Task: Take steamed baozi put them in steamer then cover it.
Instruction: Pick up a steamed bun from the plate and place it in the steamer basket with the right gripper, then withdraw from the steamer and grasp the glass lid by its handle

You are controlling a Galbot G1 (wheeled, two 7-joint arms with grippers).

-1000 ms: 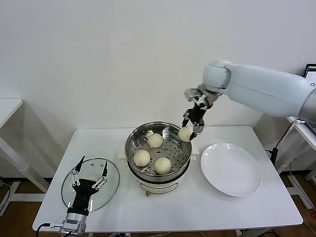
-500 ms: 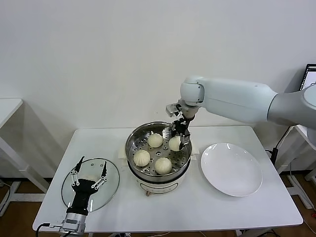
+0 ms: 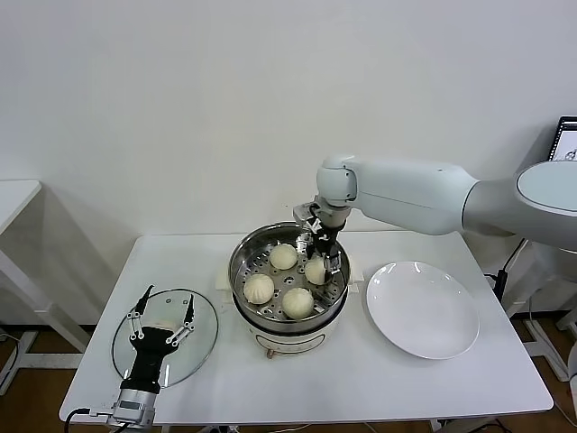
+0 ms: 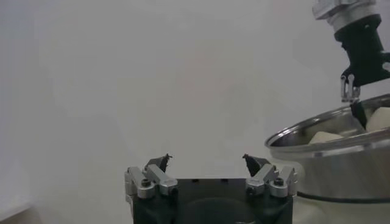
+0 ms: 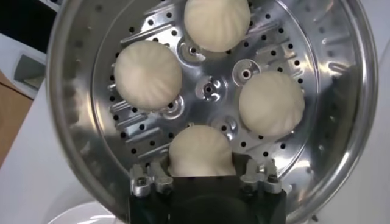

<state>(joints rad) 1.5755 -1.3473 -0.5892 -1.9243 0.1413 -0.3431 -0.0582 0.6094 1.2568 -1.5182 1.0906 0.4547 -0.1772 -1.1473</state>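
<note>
White table (image 3: 361,379) carries steamer (image 3: 270,336); glass cover (image 3: 207,311); white plate (image 3: 422,309).

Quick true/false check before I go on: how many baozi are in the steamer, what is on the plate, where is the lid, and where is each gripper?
1. Four baozi lie in the steamer. True.
2. One bun remains on the white plate. False: the plate is bare.
3. The cover sits on the steamer. False: it lies on the table, on the robot's left.
4. The right gripper is over the steamer's far side. True.
5. The left gripper grips the cover's handle. False: it hovers over the cover, jaws open.
</note>
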